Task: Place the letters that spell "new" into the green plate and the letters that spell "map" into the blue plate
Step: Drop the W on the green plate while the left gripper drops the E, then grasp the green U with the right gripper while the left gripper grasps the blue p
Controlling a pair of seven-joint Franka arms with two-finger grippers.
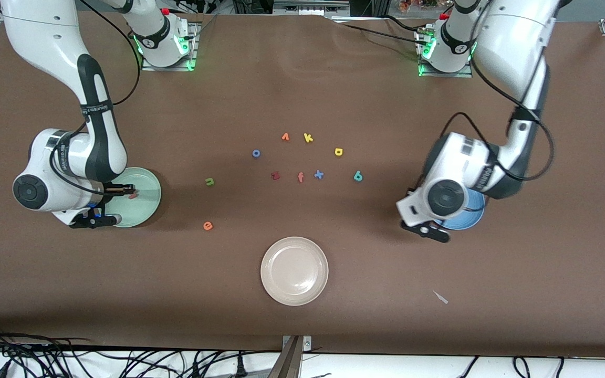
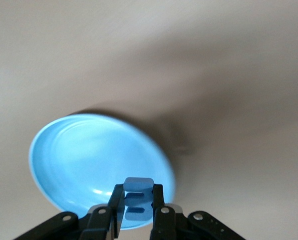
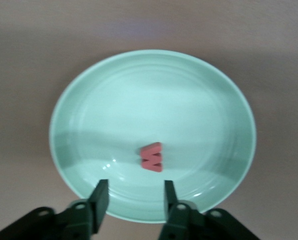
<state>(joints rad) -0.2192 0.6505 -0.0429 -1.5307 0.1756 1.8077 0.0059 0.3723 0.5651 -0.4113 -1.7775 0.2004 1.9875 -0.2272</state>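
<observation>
One w [image 3: 152, 156] lies past parted fingers [image 3: 100, 198].

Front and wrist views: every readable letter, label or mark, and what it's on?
"n": green n, table.
"e": orange e, table.
"w": pinkish-red w, green plate.
"m": blue m, left end effector.
"k": yellow k.
"x": blue x.
"f": pink f.
"z": dark red z.
"o": blue o.
"a": yellow a.
"b": teal b.
Orange letter beside k: unclear.
Arm prints: too small to read.

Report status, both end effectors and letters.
Left end effector shut on blue m over blue plate. Right end effector open over green plate; w in it.
</observation>
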